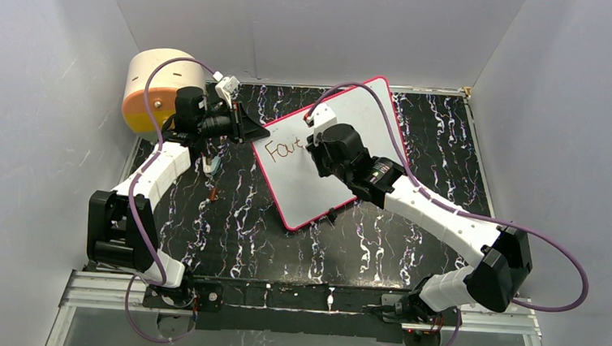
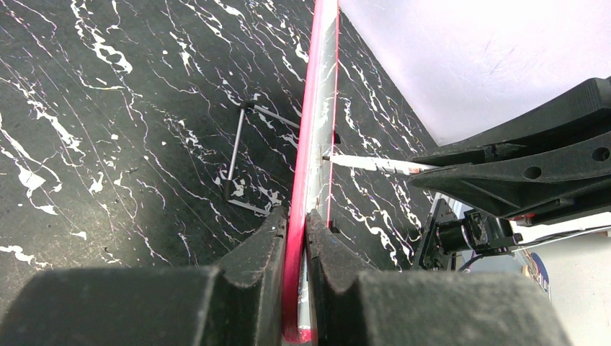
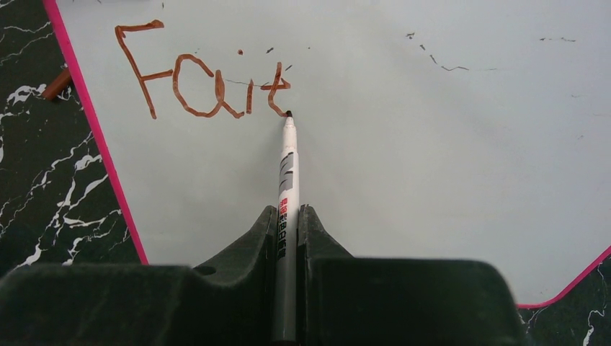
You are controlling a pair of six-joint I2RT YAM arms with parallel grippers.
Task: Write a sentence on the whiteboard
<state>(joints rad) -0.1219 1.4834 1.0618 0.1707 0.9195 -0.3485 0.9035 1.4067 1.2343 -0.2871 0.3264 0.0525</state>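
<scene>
The whiteboard [image 1: 305, 191] with its pink-red frame lies slanted on the black marbled table. My left gripper [image 1: 259, 129] is shut on its left edge; in the left wrist view the jaws [image 2: 296, 223] pinch the pink frame [image 2: 315, 108]. My right gripper [image 1: 318, 151] hovers over the board, shut on a white marker [image 3: 287, 180]. The marker's tip touches the white surface [image 3: 432, 158] at the foot of the last letter. The sentence [image 3: 202, 79] reads "Fait" in brownish-red strokes, also seen from above [image 1: 282, 148].
A round tan-and-orange drum [image 1: 156, 89] stands at the back left, behind the left arm. A small brown cap [image 1: 213, 193] lies on the table left of the board. A thin wire stand [image 2: 238, 155] lies beside the board's edge. White walls enclose the table.
</scene>
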